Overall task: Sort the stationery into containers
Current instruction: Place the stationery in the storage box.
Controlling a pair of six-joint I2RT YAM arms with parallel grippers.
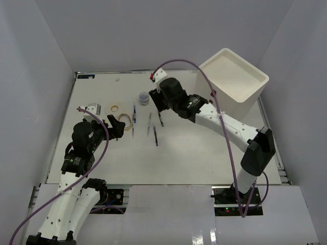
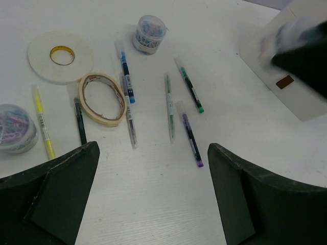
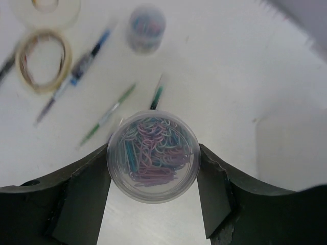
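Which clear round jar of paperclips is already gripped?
The clear jar clamped in the right gripper; the far jar beside the blue pen and the near jar beside the yellow pen stand free.

White arms [image 1: 232,130], black joints [image 1: 258,148], looping purple cables [image 1: 179,62].

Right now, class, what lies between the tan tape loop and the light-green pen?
A blue pen and a clear-barrelled pen; the left wrist view shows it.

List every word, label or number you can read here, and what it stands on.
No text is readable.
blue pen: barrel marks too small to read.
blue strip, far left corner: too small to read.
jar of paper clips: no label shows.
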